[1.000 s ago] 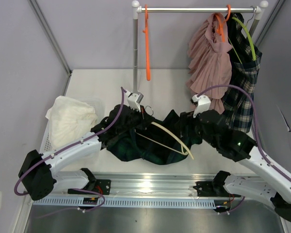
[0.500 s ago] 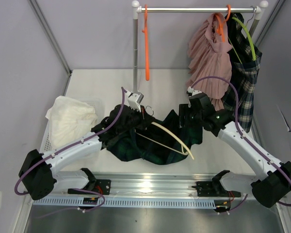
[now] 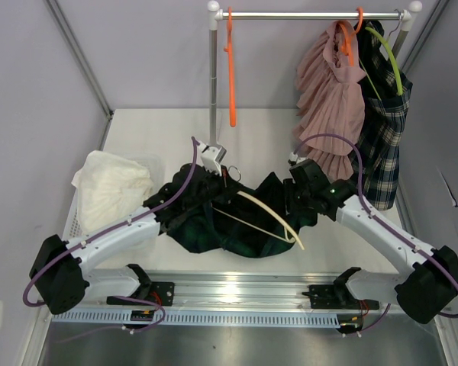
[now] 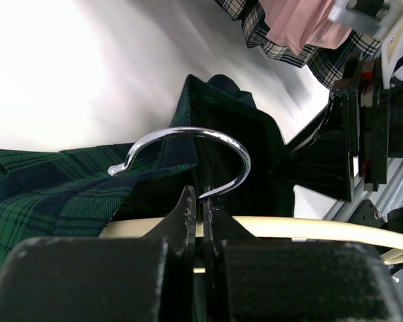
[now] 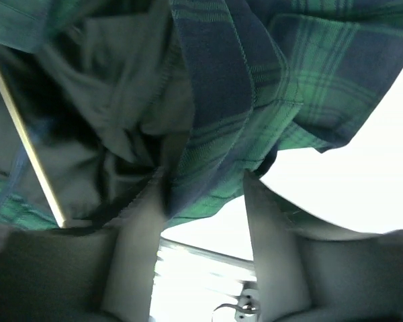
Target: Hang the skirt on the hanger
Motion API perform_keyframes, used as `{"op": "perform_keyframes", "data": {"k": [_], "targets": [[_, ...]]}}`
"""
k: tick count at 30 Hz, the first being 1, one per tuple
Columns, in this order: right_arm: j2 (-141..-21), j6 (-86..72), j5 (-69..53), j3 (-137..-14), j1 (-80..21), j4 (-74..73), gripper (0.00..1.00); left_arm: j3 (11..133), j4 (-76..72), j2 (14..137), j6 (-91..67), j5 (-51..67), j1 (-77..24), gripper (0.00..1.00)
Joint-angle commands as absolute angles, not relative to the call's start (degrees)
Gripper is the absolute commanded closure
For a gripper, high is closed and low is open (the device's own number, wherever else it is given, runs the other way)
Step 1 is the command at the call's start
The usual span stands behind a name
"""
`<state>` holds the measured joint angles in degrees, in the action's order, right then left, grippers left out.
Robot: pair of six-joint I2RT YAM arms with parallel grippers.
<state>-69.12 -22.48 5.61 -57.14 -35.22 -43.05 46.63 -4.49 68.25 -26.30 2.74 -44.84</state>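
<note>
A dark green plaid skirt (image 3: 237, 225) lies bunched in the middle of the table. A cream hanger (image 3: 271, 217) lies across it, with its metal hook (image 3: 230, 174) at the back. My left gripper (image 3: 220, 181) is shut on the hanger's neck just below the hook. In the left wrist view the gripper (image 4: 203, 201) pinches under the chrome hook (image 4: 188, 134), above the cream bar (image 4: 309, 228). My right gripper (image 3: 294, 200) is open at the skirt's right edge. In the right wrist view its fingers (image 5: 141, 241) stand apart, with a skirt fold (image 5: 242, 100) hanging at their tips.
A clothes rack rail (image 3: 313, 14) on a pole (image 3: 213, 76) stands at the back. It holds an orange hanger (image 3: 231, 69), a pink skirt (image 3: 328, 84) and a checked skirt (image 3: 382, 130). A white cloth (image 3: 111, 187) lies in a basket at the left.
My right arm has moved down towards the skirt, and its gripper is now at the skirt's right edge. The left arm and the hanger have not moved.
</note>
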Motion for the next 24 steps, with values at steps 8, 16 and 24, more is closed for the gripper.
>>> {"op": "perform_keyframes", "data": {"k": [8,16,24], "targets": [[-65.1,-24.1,9.6,-56.2,-34.6,-45.6,0.82,49.2,-4.9,67.5,-23.9,0.6,-42.0,1.00],[-60.8,-25.7,9.1,-54.2,-34.4,-47.4,0.94,49.2,-5.4,67.9,-24.5,-2.8,-39.7,1.00],[-58.2,-26.4,9.6,-54.5,-34.4,-49.1,0.96,48.4,-6.7,68.6,-25.2,-9.2,-39.5,1.00]]}}
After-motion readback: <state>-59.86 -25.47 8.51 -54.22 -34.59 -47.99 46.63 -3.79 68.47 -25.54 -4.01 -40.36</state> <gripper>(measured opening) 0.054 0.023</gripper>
